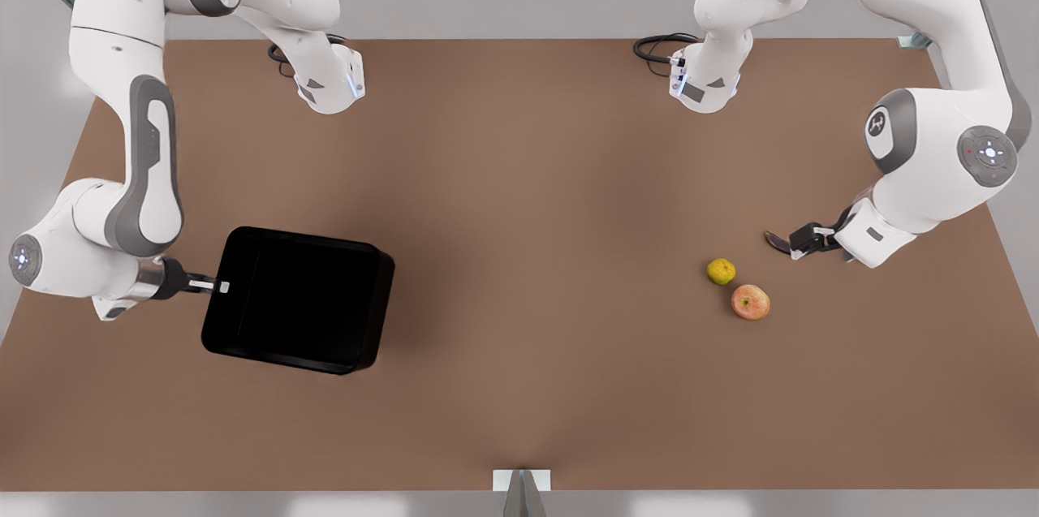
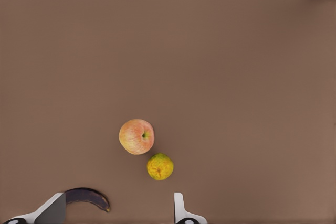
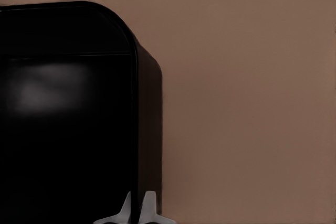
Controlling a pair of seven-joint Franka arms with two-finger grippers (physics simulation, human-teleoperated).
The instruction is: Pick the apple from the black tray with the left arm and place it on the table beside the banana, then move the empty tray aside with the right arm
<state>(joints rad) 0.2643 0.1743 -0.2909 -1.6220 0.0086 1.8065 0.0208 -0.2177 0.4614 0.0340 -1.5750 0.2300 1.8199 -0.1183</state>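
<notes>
Right gripper clamped on the rim of the tray, at its short side toward the front view's left; 2 fingers pinching the thin wall from either side, close together. Tray empty, resting on the table at the front view's left, turned slightly askew.

Left gripper well above the table at the front view's right, fingers spread apart and holding nothing. Banana dark and curved, lying flat on the table, part hidden behind 1 finger in the left wrist view.

Apple on the table, out of the tray, well apart from it. Stem dimple visible in the left wrist view. Sits just beside a small yellow-green fruit, nearly touching it; cannot tell whether actually in contact. Both fruits near the banana, the yellow-green one closer to it.

Black cables coiled at the far table edge.
</notes>
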